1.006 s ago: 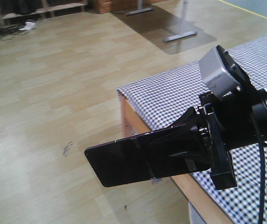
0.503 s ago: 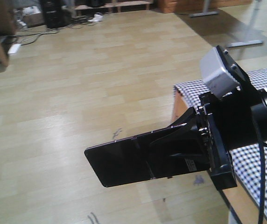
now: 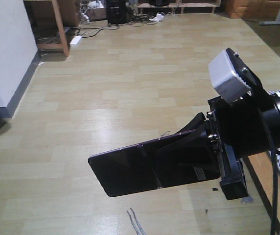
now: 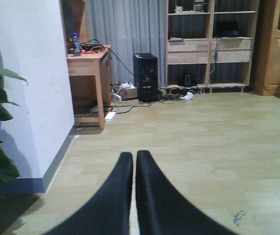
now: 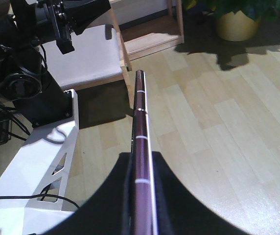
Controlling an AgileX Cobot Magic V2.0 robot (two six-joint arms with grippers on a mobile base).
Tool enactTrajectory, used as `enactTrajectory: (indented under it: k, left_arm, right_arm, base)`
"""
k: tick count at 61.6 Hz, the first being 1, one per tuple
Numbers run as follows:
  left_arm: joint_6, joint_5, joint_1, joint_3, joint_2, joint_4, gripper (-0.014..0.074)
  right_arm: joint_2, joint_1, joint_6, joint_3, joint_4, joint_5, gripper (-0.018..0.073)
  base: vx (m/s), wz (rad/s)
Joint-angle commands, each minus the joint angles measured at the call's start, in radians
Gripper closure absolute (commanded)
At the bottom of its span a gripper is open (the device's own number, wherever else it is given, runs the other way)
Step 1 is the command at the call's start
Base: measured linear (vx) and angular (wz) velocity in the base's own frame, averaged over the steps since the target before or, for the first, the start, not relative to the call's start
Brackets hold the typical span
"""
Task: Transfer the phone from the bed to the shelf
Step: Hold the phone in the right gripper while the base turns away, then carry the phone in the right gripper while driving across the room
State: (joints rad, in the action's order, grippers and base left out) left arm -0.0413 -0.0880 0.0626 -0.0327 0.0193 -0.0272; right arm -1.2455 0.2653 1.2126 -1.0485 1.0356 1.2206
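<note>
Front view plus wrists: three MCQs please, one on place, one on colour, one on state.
1. The left gripper fingers are: A. shut, empty B. half open C. wide open
2. The phone is: A. in the left gripper B. lying flat, ungripped C. in the right gripper
3. The phone's face is: A. white B. black C. silver

Answers:
1. A, the fingers meet with nothing between them.
2. C, its fingers clamp one end of the phone.
3. B, the face shows glossy black.
</note>
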Motion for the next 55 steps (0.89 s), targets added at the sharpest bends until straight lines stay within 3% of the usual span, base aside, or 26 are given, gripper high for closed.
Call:
enactTrajectory:
  k: [1,55]
  left_arm:
    - [0.009,0.072,-0.006,0.025,0.007,-0.010,0.0595]
    - [0.009,0.072,-0.006,0.025,0.007,-0.010,0.0595]
  right_arm:
    - [0.026,0.001,-0.001,-0.027,0.083,0.067,0.0561]
    - [0.026,0.001,-0.001,-0.027,0.083,0.067,0.0561]
  base:
    - [-0.06,0.23]
    - [0.02,-0.01]
